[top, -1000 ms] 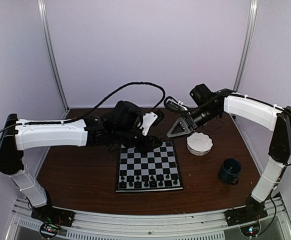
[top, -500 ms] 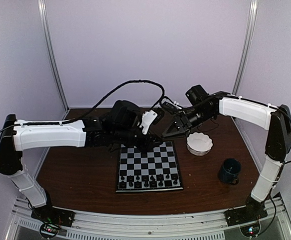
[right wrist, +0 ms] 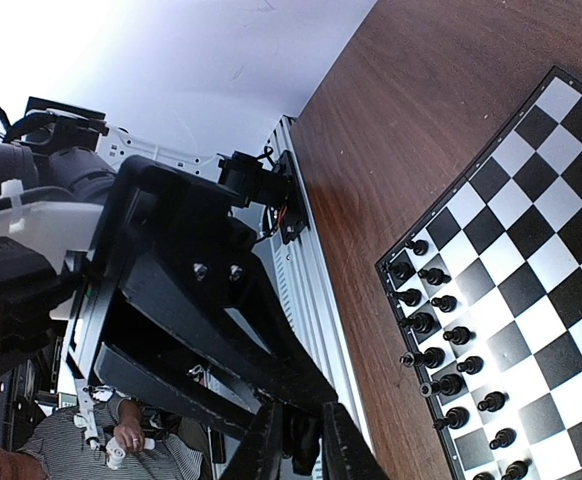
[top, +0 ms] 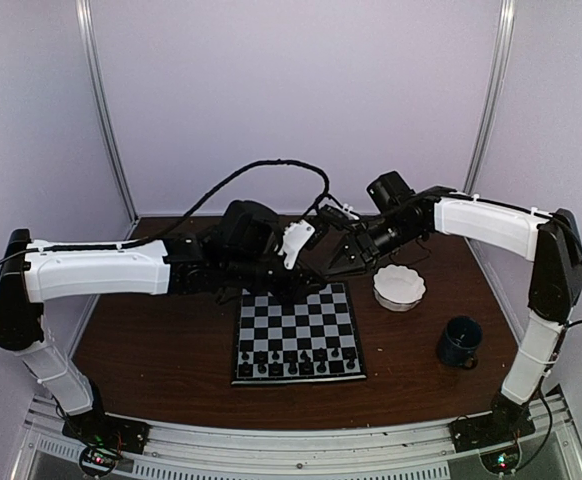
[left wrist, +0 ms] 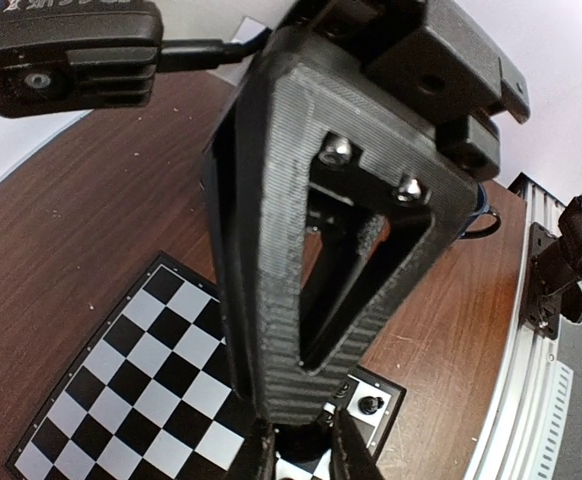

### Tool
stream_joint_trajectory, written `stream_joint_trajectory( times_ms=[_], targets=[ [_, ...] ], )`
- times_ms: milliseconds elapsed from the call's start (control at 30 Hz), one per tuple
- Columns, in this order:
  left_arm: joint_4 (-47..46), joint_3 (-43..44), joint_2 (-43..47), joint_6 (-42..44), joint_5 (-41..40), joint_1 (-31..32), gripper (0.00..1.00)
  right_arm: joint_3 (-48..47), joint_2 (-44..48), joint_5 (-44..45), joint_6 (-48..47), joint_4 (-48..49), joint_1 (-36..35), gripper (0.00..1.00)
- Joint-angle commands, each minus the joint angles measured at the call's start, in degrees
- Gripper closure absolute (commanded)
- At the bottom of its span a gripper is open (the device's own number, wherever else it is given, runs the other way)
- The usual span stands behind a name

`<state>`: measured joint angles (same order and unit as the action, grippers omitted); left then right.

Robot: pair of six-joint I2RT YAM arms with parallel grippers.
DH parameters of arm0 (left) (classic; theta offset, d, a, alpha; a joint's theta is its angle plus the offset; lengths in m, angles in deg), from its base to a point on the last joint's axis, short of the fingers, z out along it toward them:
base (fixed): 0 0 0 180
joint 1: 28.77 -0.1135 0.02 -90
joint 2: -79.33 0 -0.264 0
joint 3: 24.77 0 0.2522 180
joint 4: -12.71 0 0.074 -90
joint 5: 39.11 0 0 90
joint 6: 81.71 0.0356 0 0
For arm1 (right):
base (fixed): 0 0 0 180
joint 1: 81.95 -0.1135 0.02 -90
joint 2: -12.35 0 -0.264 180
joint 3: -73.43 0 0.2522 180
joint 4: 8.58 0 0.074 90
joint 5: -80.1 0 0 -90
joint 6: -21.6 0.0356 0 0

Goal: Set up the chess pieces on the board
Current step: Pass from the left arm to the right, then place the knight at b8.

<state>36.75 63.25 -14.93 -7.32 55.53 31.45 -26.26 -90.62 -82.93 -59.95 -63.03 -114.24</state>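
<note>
The board (top: 296, 318), black and pale checks, lies at the table's middle. Two rows of black chess pieces (top: 293, 362) stand along its near edge; they also show in the right wrist view (right wrist: 441, 350). Both grippers meet tip to tip above the board's far edge. My left gripper (top: 314, 284) (left wrist: 301, 450) is shut on a small dark chess piece (left wrist: 301, 432). My right gripper (top: 329, 270) (right wrist: 301, 445) has its fingers closed on the same dark piece (right wrist: 303, 438) from the opposite side. The piece is mostly hidden by the fingers.
A white scalloped bowl (top: 399, 287) sits right of the board's far corner. A dark blue mug (top: 460, 341) stands nearer the front right. The metal rail (top: 291, 445) runs along the table's near edge.
My right gripper has moved left to the left gripper's tips and its jaws have closed. The left arm has stayed still, shut as before.
</note>
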Motion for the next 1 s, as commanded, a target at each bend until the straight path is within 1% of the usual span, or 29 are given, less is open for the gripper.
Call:
stream_joint_trajectory(
  times_ms=[0, 67, 133, 167, 200, 233, 267, 333, 400, 500, 600, 767, 967],
  targets=[
    [-3.4, -0.7, 1.5, 1.2, -1.2, 0.3, 0.89, 0.8, -0.4, -1.9, 0.4, 1.6, -0.8, 0.88],
    [-3.0, -0.7, 1.5, 1.3, -1.7, 0.3, 0.88, 0.7, -0.3, -1.9, 0.0, 1.1, -0.8, 0.92],
    [-2.6, -0.8, 1.6, 1.2, -2.2, 0.3, 0.84, 0.1, -0.2, -1.0, -2.5, -0.9, -0.8, 0.94],
    [-2.2, -0.8, 1.6, 1.3, -2.3, 0.3, 0.77, -0.6, -0.1, 0.2, -4.9, -3.1, -0.7, 0.95],
    [-1.9, -1.2, 1.9, 1.6, -2.0, 0.3, 0.74, -1.8, -0.1, 1.7, -7.7, -5.7, -0.6, 0.95],
    [-2.0, -1.9, 2.5, 1.9, -1.7, 0.4, 0.67, -2.8, 0.1, 3.5, -11.6, -8.6, -0.4, 0.95],
    [-2.2, -3.1, 3.2, 2.0, -1.7, 0.6, 0.63, -3.7, 0.1, 5.3, -14.8, -11.4, -0.2, 0.95],
    [-2.3, -6.1, 5.7, 2.1, -2.1, 0.7, 0.59, -4.8, 0.6, 9.5, -21.5, -16.8, 0.1, 0.95],
    [-1.5, -9.2, 8.3, 2.6, -3.5, 0.6, 0.57, -4.0, 1.8, 13.6, -26.3, -18.9, 0.2, 0.95],
    [2.5, -12.6, 11.8, 3.0, -8.1, 0.0, 0.56, 0.2, 4.7, 20.2, -31.0, -17.3, -0.1, 0.95],
    [5.3, -15.2, 14.7, 1.4, -11.5, -2.9, 0.55, 5.3, 7.7, 28.3, -35.8, -14.2, -2.4, 0.95],
    [2.9, -19.8, 20.0, -3.4, -16.0, -6.9, 0.55, 15.3, 13.5, 42.1, -41.6, -4.1, -9.9, 0.94],
    [3.2, -20.5, 19.9, -6.3, -18.4, -8.5, 0.55, 19.6, 12.8, 47.1, -46.1, -1.3, -16.7, 0.94]
  ],
)
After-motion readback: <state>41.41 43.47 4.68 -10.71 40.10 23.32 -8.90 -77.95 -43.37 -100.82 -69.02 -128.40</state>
